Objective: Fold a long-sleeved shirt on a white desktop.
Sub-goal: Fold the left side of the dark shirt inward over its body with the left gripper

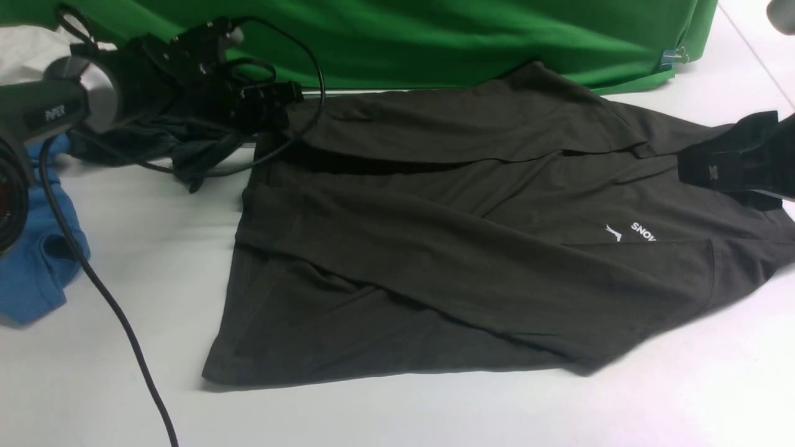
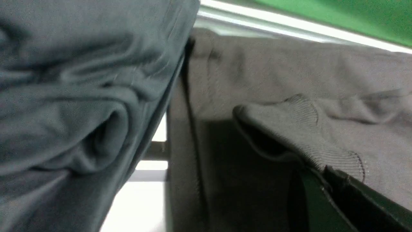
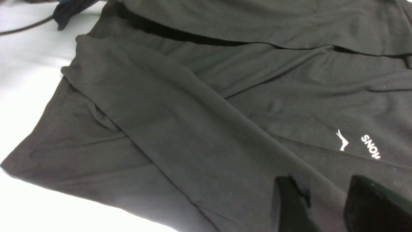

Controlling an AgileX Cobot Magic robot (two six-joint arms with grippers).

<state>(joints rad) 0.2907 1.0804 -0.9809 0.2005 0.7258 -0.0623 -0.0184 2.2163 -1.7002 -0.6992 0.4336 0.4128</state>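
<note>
Lying flat on the table, both sleeves crossed over the shirt

The dark brown-grey shirt is spread on the white table, filling its middle and right. Its hem points left and its shoulders point right. The far sleeve is folded along the far edge of the body. The near sleeve runs slantwise from the near right to the left edge. A small white logo and white lettering show on the chest at the right.

The left claw sits at the far left corner of the shirt, where the far sleeve ends. In the left wrist view the ribbed cuff lies right against the claw's dark fingers. I cannot tell whether they pinch it.

The right claw hangs at the far right, over the shoulder end. In the right wrist view its two fingers stand apart above the cloth with nothing between them.

A crumpled dark teal garment lies just left of the shirt, under the left arm. A blue garment lies at the left edge. A black cable trails across the near left of the table. Green cloth hangs along the far side.
</note>
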